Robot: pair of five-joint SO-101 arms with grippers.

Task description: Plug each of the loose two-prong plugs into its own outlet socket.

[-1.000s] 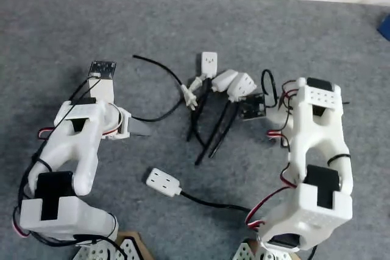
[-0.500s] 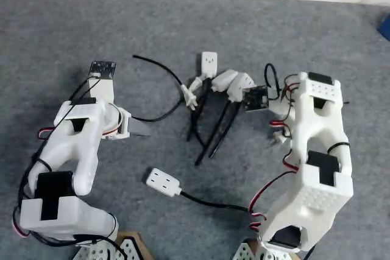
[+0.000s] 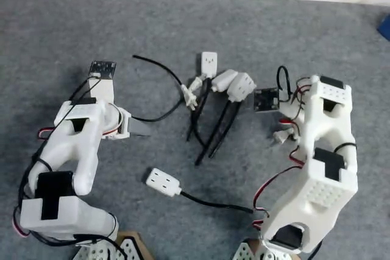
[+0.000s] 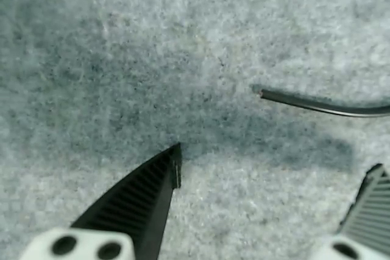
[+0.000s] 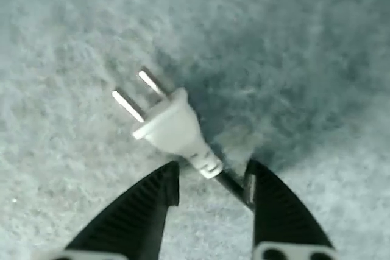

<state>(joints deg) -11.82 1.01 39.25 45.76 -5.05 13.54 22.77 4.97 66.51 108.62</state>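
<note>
A white two-prong plug [image 5: 167, 127] lies on the grey carpet in the right wrist view. Its black cord runs back between the fingers of my open right gripper [image 5: 212, 167]; I cannot tell whether they touch it. From above, two white socket blocks with black cords lie side by side just left of the right arm [image 3: 323, 126]. Another plug [image 3: 194, 88] lies below a small white outlet socket [image 3: 209, 63]. Another socket block [image 3: 163, 180] lies near the front. My left gripper [image 4: 277, 158] hangs open over bare carpet, left of the plugs [image 3: 139, 128].
A loose black cable [image 3: 159, 74] curves between the left gripper and the plugs; its cut end [image 4: 263, 94] lies in front of the left fingers. The front socket's black cord [image 3: 213, 203] runs toward the right arm's base. A pale wall borders the carpet at the back.
The right arm has shifted to the right, drawing its wrist away from the two side-by-side socket blocks. The left arm, plugs and sockets have stayed put.
</note>
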